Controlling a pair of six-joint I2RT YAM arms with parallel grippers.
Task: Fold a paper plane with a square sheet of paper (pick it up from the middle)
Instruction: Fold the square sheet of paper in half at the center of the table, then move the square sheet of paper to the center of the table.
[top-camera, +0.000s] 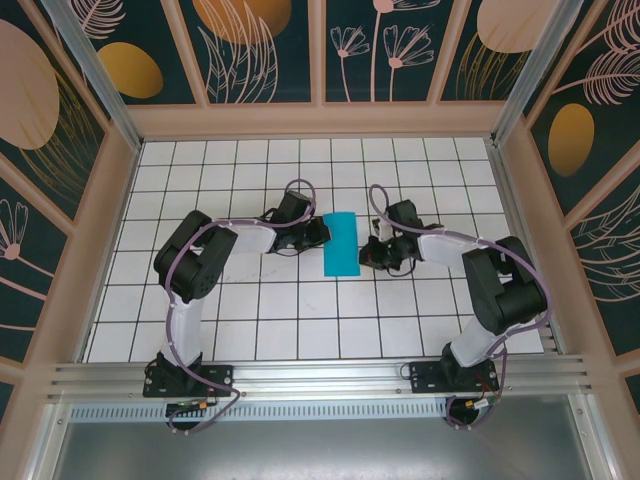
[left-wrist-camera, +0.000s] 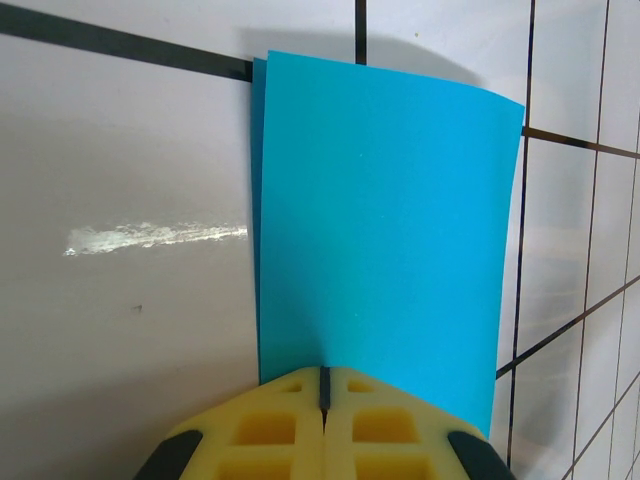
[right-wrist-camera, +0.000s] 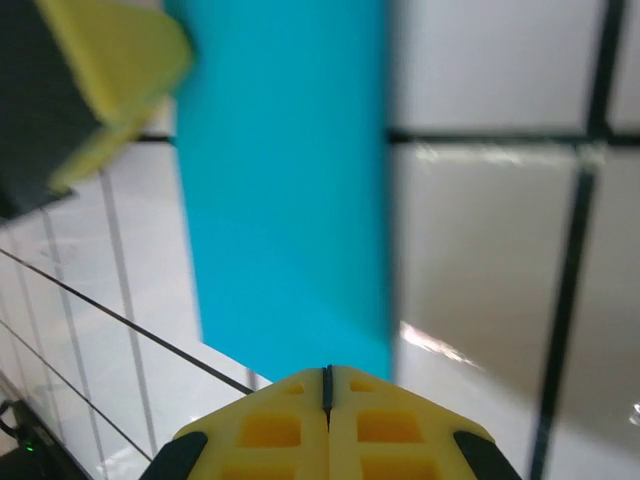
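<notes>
tiled table (top-camera: 250, 330): teal paper (top-camera: 341, 245) folded double, narrow rectangle.

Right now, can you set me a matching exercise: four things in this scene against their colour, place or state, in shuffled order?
Things:
1. square sheet of paper
2. left arm
3. right arm
4. table

Descriptions:
A. white with black grid lines
B. jaws shut at the paper's right edge
C. teal-blue, folded into a rectangle
D. jaws shut at the paper's left edge

Pairs: 1-C, 2-D, 3-B, 4-A
</notes>
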